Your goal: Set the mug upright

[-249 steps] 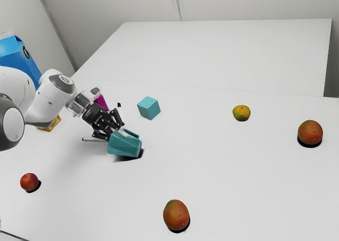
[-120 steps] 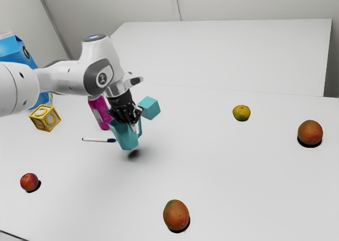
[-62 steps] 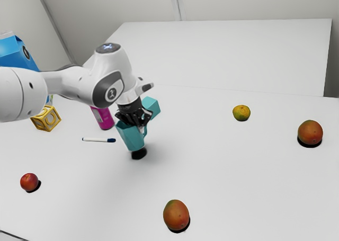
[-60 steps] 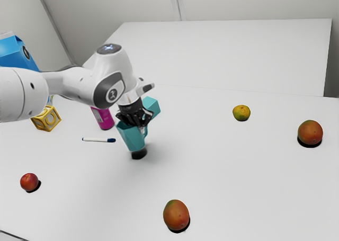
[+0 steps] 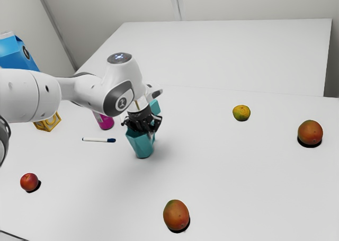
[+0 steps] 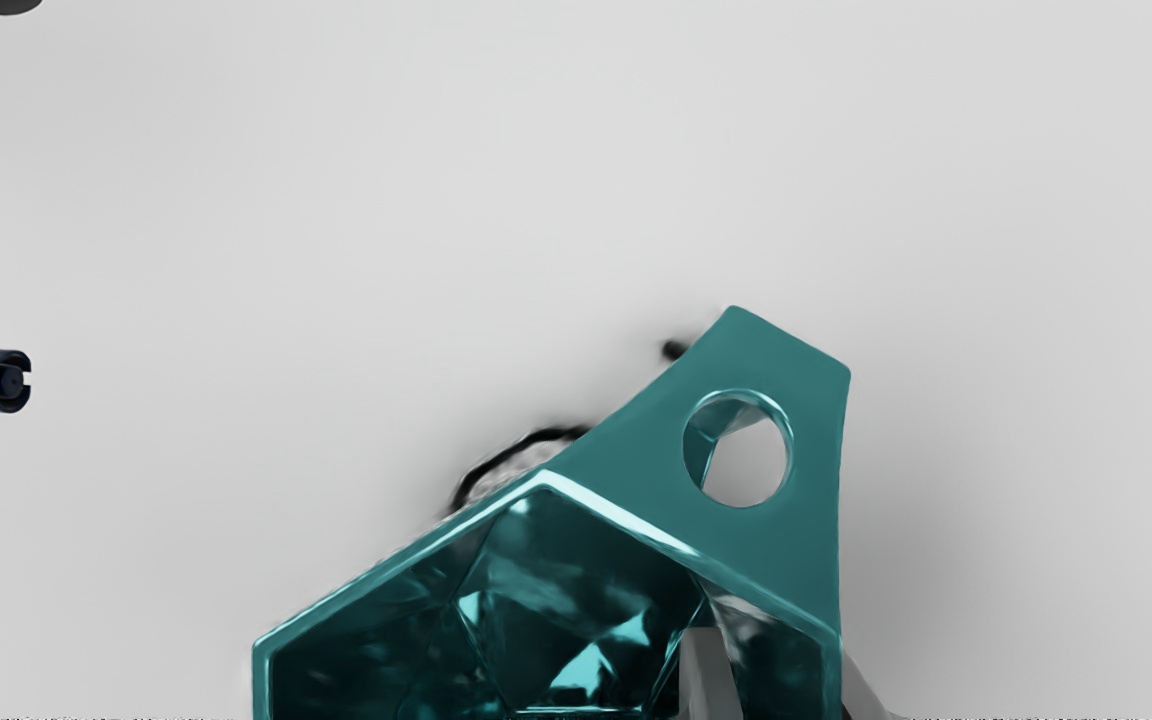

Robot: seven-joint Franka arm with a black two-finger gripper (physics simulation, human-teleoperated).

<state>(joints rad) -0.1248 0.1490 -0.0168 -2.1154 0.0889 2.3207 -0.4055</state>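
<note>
Teal mug (image 5: 140, 146) sits roughly upright, base at or just above surface (image 5: 222, 172), its wall grasped by the pincer (image 6: 784, 660); if released with the base uneven, or if the inside finger snags its rim, it could topple.

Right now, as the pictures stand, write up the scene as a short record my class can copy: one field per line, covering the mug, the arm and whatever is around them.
Mug: teal, faceted, opening up, roughly upright
Arm: white, reaching over the mug
Marker: blue-capped, lying on the table
Can: magenta, partly behind the arm
Cubes: teal one, yellow one
Carton: blue, partly out of view
Fruit: two mangoes, tangerine, small red fruit
</note>
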